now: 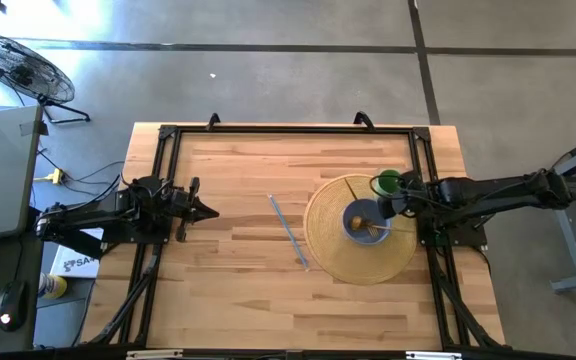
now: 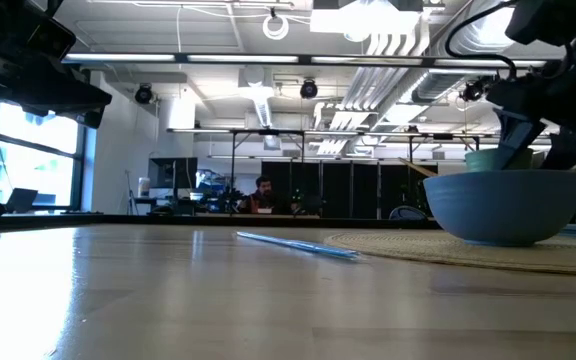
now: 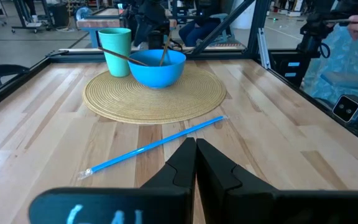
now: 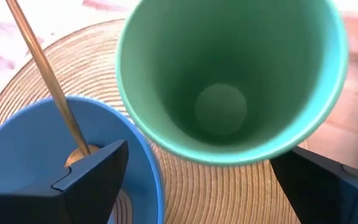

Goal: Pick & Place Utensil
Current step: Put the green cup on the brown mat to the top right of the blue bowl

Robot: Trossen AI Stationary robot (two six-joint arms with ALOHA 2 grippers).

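A green cup [image 1: 388, 183] stands upright on a round woven placemat [image 1: 338, 255], next to a blue bowl [image 1: 365, 220]. Two gold-coloured utensils lean inside the bowl, their handles up over the rim. My right gripper [image 4: 201, 155] hovers open just above the cup. In the right wrist view one finger [image 4: 95, 171] is over the bowl's edge and the other [image 4: 322, 180] is beyond the cup's far side; no touch shows. A blue straw [image 1: 290, 232] lies flat on the wood left of the placemat. My left gripper [image 1: 203, 210] waits shut near the table's left side.
The cup [image 3: 117, 50] and bowl [image 3: 157, 65] stand close together at the placemat's right part. A black frame [image 1: 288, 130] runs around the table's edges. Bare wood [image 1: 238, 270] lies between the left arm and the placemat, crossed only by the straw [image 3: 154, 146].
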